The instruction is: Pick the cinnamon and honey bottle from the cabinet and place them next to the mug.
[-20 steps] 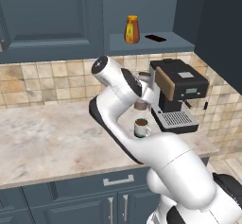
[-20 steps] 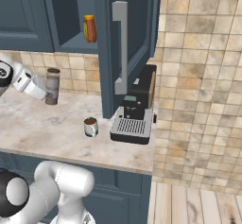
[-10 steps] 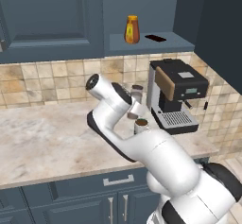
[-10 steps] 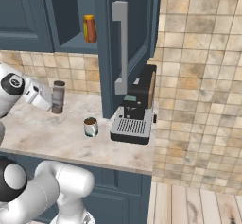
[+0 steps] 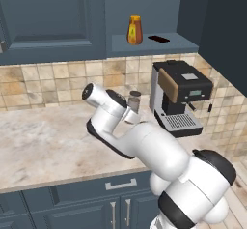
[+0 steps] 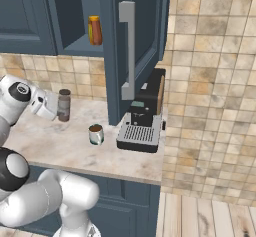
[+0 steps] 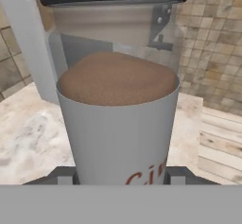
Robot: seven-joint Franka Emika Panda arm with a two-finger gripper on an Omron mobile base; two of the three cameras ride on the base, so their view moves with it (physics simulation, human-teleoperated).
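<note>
Sitting clamped in the end effector (image 6: 56, 108), the cinnamon (image 6: 64, 105) stands upright.

Honey bottle (image 5: 134, 30) is seen upright on the open shelf of the cabinet (image 5: 53, 20), beside a flat dark item (image 5: 158, 39). Cinnamon (image 5: 134, 101) is held at the gripper (image 5: 131, 113), above the counter (image 5: 43, 146), left of the coffee machine (image 5: 181, 97).

A black and brown coffee machine (image 5: 181, 95) is positioned on the marble bench (image 5: 38, 146) against the tiled wall (image 6: 210, 66). A small dark flat item (image 5: 158, 39) is located on the shelf.
</note>
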